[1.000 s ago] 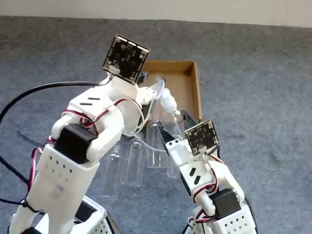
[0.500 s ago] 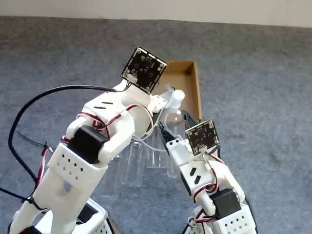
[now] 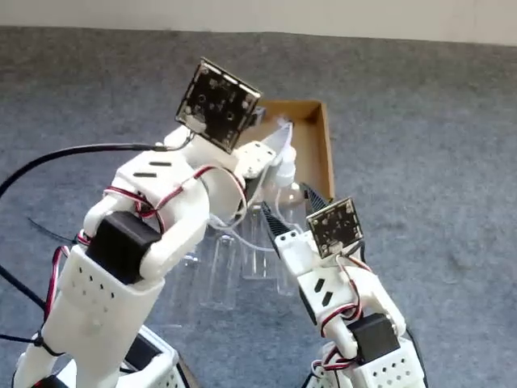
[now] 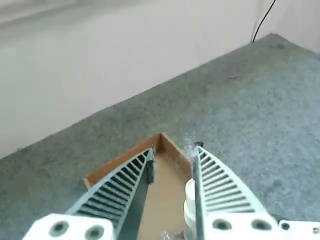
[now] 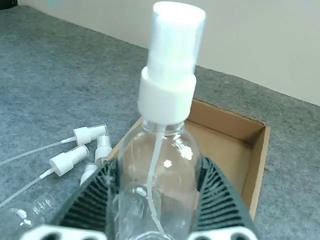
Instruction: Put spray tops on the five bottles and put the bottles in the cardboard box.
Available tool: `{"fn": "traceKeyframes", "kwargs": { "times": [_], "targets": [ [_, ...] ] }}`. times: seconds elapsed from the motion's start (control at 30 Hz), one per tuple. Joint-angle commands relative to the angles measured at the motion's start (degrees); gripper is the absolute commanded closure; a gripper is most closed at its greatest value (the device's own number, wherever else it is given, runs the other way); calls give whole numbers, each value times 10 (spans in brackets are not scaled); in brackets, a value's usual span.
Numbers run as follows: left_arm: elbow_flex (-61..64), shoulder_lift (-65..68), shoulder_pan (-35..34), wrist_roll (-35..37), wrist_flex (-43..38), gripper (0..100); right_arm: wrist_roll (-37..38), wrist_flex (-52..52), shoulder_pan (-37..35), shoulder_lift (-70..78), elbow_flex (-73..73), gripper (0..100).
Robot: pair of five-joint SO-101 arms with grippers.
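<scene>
White top (image 5: 170, 65) sits on the neck of the bottle (image 5: 157, 172), and the right gripper (image 5: 159, 169) is clamped round the bottle's body, holding it upright just in front of the box (image 5: 252, 137). My guess is it's playing vise so the other arm can work the top on without the bottle spinning or tipping. The left gripper (image 4: 173, 149) hangs right over that top with its jaws apart and nothing pinched between them. The left wrist view looks down past them into the box, with a bit of the white top peeking beside one finger. I can't say if it's lined up to twist the top or done with it. The right wrist view gives you the dip tube running down inside the bottle, plus the loose tops (image 5: 82, 136) lying on the grey carpet (image 5: 45, 75) near the box. The high view has the left arm (image 3: 161, 226) in the way there, but it gives you the other bottles (image 3: 222, 275) lined up between the two arms. With those waiting, I'd say the job's early on.
</scene>
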Motion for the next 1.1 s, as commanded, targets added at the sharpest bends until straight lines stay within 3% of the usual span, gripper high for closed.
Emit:
{"fn": "traceKeyframes", "kwargs": {
  "times": [0.0, 0.23, 0.47, 0.63, 0.87, 1.07],
  "targets": [
    [40, -12, 7, -4, 1, 875, -4, 0, -5, -9, -7, 993],
    [108, -12, 3, -5, 1, 875, -4, 0, -6, -9, -9, 993],
    [105, -13, 2, -5, 2, 875, -2, 0, -5, -9, -10, 993],
    [51, -17, -41, -5, 7, 871, -4, -2, -2, -9, -11, 993],
    [-92, -17, -127, -52, 140, 870, -4, -17, -1, 6, -75, 993],
    [-115, -18, -198, -54, 215, 870, -14, -36, -3, 148, -159, 994]
  ]
}}
